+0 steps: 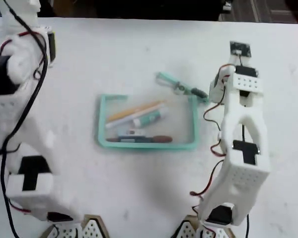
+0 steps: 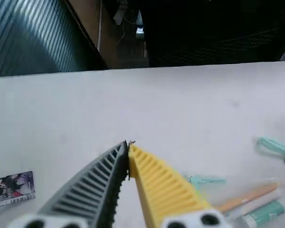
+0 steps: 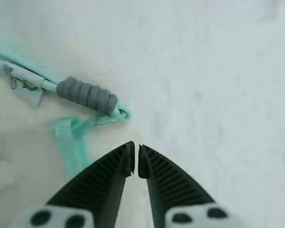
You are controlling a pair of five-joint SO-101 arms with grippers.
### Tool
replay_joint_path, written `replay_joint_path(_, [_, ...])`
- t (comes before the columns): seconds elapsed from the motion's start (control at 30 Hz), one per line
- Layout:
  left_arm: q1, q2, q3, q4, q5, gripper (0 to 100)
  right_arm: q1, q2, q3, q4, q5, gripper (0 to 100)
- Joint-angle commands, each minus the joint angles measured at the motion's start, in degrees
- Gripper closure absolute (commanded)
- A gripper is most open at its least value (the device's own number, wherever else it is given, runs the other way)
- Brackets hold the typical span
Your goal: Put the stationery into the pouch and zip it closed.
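the right gripper [image 3: 136, 154] was pinched shut on nothing, its tips just beside the grey-beaded zip cord [image 3: 88, 94] at a corner of the clear pouch [image 1: 195, 124]. the left gripper [image 2: 128, 147] was closed and empty over the table [image 1: 139, 49]. pens [image 1: 139, 139] and a glue stick [image 1: 150, 118] lay inside the pouch.

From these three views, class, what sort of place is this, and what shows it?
Probably a robotics lab bench: a left arm and right arm with exposed wiring stand at a plain white table, flanking a clear pouch of stationery.
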Motion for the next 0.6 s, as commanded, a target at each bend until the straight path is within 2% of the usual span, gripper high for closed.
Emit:
replay_joint_path(0.0, [-0.31,-10.68,8.09,0.09,-2.81,98,0.57,-10.15,-6.24,6.64,-0.09,98.1])
replay_joint_path(0.2, [3.38,-23.43,24.09,-0.44,-2.73,98,0.40,-22.81,-10.99,15.60,0.09,98.1])
replay_joint_path(0.33, [6.99,-32.22,32.44,-4.84,-3.08,98,-1.71,-32.31,-12.84,20.53,0.09,98.1])
replay_joint_path(0.57, [7.25,-48.13,42.46,-11.16,-3.16,98,-10.24,-49.19,-12.40,24.75,0.18,98.1])
